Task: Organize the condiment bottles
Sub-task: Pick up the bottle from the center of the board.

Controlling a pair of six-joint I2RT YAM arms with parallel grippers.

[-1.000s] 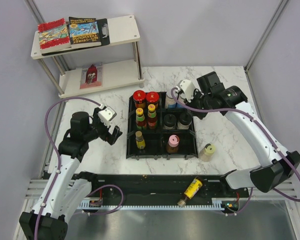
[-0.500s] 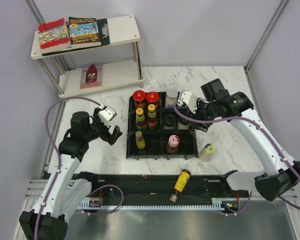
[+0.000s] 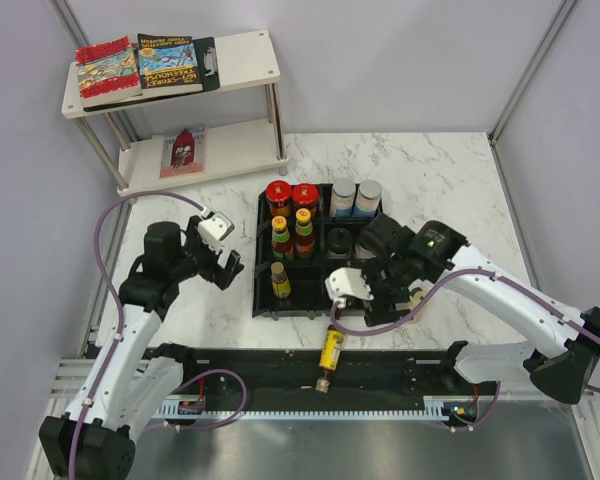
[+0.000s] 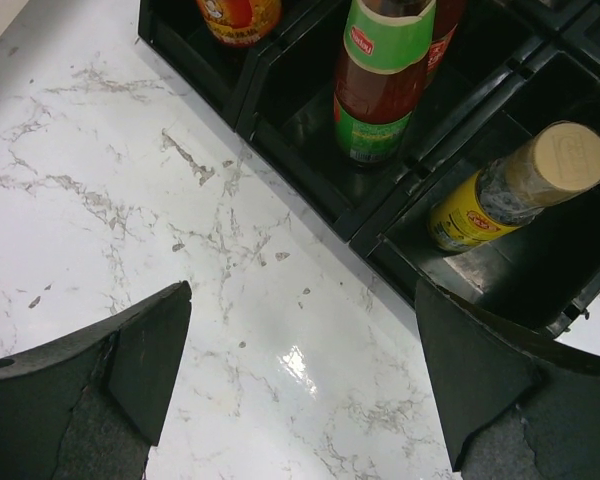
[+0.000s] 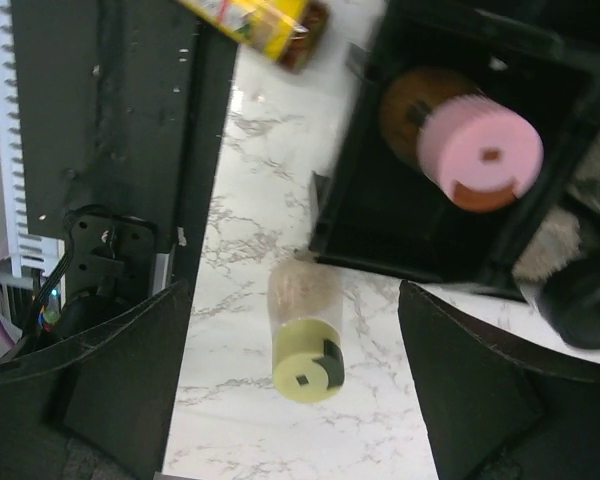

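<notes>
Right wrist view: the open right claw [image 5: 295, 290] hangs over a jar [image 5: 305, 338] near the counter's [image 5: 255, 235] front edge, probably light and slippery, so grab its sides.

Shelf [image 3: 242, 52]: two-tier, far left.
Books [image 3: 140, 68]: two, flat on top tier.
Tray [image 3: 257, 262]: black, compartmented, mid-table.
Table [image 3: 440, 165]: white marble, grey veins.
</notes>
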